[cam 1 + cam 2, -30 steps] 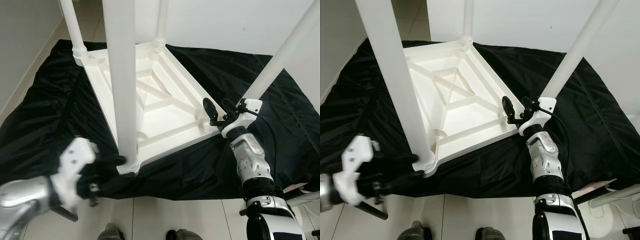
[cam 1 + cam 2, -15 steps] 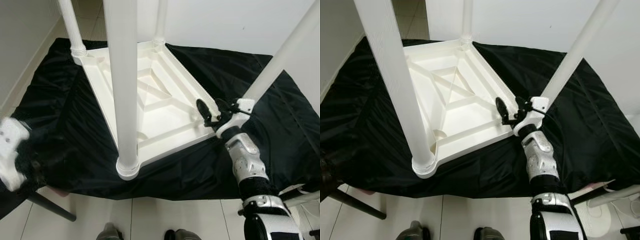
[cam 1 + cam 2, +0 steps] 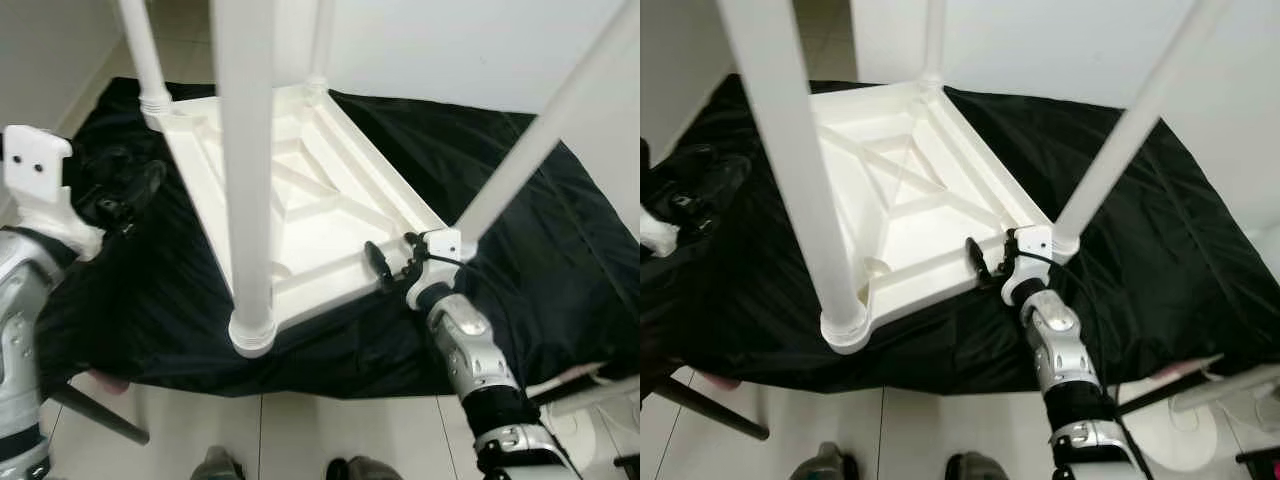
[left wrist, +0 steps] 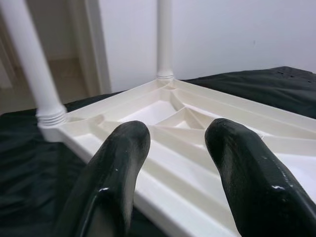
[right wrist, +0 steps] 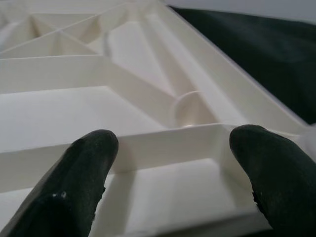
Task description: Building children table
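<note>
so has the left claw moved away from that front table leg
Yes. The left claw was at the base of the front leg; now it is raised out to the robot's left, over the black sheet, open.

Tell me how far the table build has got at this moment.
Done: four white legs stand in the corners of the upside-down tabletop on the black sheet. In hand: the right gripper, jaws open, sits at the tabletop's near rim; the left gripper, jaws open, hovers beside its left edge, holding nothing. Left: likely turning the table upright.
</note>
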Available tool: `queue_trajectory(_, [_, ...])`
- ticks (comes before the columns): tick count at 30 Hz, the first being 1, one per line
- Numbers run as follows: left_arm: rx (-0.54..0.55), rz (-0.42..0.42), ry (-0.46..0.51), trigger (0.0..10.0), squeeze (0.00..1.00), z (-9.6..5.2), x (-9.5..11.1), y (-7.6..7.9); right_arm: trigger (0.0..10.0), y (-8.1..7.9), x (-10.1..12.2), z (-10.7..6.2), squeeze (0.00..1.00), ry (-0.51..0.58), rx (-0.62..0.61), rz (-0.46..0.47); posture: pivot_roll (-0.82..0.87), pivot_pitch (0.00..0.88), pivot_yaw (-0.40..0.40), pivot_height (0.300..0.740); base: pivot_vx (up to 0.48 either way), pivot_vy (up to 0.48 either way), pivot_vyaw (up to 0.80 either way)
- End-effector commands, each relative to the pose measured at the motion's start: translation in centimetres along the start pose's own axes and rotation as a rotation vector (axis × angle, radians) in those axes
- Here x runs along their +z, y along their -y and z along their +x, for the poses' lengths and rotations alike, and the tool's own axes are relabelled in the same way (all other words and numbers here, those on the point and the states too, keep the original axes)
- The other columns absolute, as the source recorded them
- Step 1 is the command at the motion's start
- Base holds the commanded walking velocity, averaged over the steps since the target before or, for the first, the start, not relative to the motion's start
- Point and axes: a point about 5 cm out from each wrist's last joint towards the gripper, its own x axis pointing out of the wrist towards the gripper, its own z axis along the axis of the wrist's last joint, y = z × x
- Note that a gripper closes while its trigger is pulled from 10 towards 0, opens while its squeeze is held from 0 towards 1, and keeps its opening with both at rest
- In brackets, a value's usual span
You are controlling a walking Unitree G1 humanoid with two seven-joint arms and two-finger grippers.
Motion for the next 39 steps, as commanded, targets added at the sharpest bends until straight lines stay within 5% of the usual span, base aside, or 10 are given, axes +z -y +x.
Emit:
queue_trajectory(1, [0.015, -0.001, 0.032, 10.0, 0.0, 1.5, 0.3, 0.5, 10.0, -0.5, -0.3, -0.6, 0.0, -0.023, -0.02, -0.04, -0.01, 0.075, -0.053, 0.74, 0.0, 0.0, 0.0])
queue_trajectory(11, [-0.063, -0.045, 0.09, 10.0, 0.0, 4.0, 0.8, 2.6, 10.0, -1.4, 0.0, -1.9, 0.0, 0.01, -0.126, -0.027, -0.04, 0.074, -0.035, 0.74, 0.0, 0.0, 0.0])
queue_trajectory(17, [-0.2, -0.103, 0.102, 10.0, 0.0, 4.4, 0.4, 5.6, 10.0, -1.4, -0.1, -2.6, 0.0, 0.002, -0.257, 0.019, -0.05, 0.072, -0.027, 0.74, 0.0, 0.0, 0.0])
queue_trajectory(22, [-0.48, -0.179, 0.117, 10.0, 0.0, 3.4, 0.5, 8.9, 10.0, -0.8, -1.0, -3.6, 0.0, -0.056, -0.438, 0.087, -0.04, 0.07, -0.022, 0.74, 0.0, 0.0, 0.0])
queue_trajectory(31, [-0.641, -0.199, 0.101, 10.0, 0.0, 2.5, 0.6, 10.2, 10.0, -0.5, -1.1, -3.8, 0.0, -0.073, -0.538, 0.11, -0.04, 0.065, -0.014, 0.74, 0.0, 0.0, 0.0])
queue_trajectory(39, [-0.743, -0.17, 0.041, 10.0, 0.0, 1.4, 0.5, 10.7, 10.0, -0.3, -2.0, -3.6, 0.0, -0.155, -0.67, 0.231, -0.03, 0.067, -0.006, 0.74, 0.0, 0.0, 0.0])
